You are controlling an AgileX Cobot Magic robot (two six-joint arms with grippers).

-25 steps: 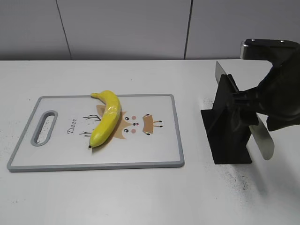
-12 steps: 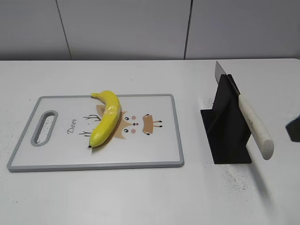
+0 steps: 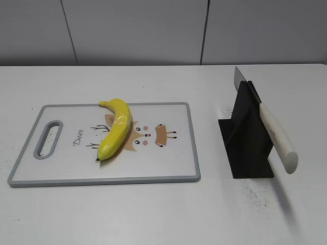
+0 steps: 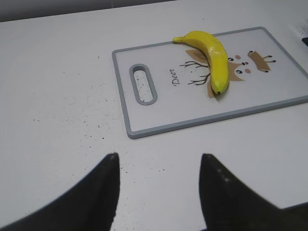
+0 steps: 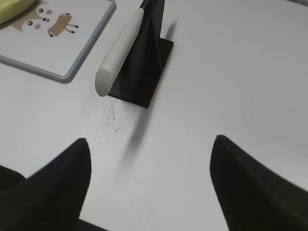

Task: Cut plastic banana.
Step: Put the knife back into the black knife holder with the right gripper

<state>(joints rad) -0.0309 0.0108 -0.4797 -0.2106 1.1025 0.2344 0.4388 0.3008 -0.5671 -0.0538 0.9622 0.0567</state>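
Note:
The yellow plastic banana (image 3: 117,128) lies whole on the white cutting board (image 3: 66,166) with a deer picture; it also shows in the left wrist view (image 4: 212,57), and a sliver of it shows in the right wrist view (image 5: 12,9). A knife with a pale handle (image 3: 277,137) rests slanted in a black stand (image 3: 248,140), also in the right wrist view (image 5: 119,50). My left gripper (image 4: 159,161) is open and empty over bare table, near side of the board. My right gripper (image 5: 150,147) is open and empty, to the right of the knife stand. Neither gripper shows in the exterior view.
The board has a grey rim and a handle slot (image 3: 47,139) at its left end. Dark specks dot the white table (image 3: 153,214) near the stand. A grey wall runs along the back.
The right arm, which stood at the knife stand a second ago, has drawn back to the right and left the exterior view. The knife stays in the stand. The banana has not moved.

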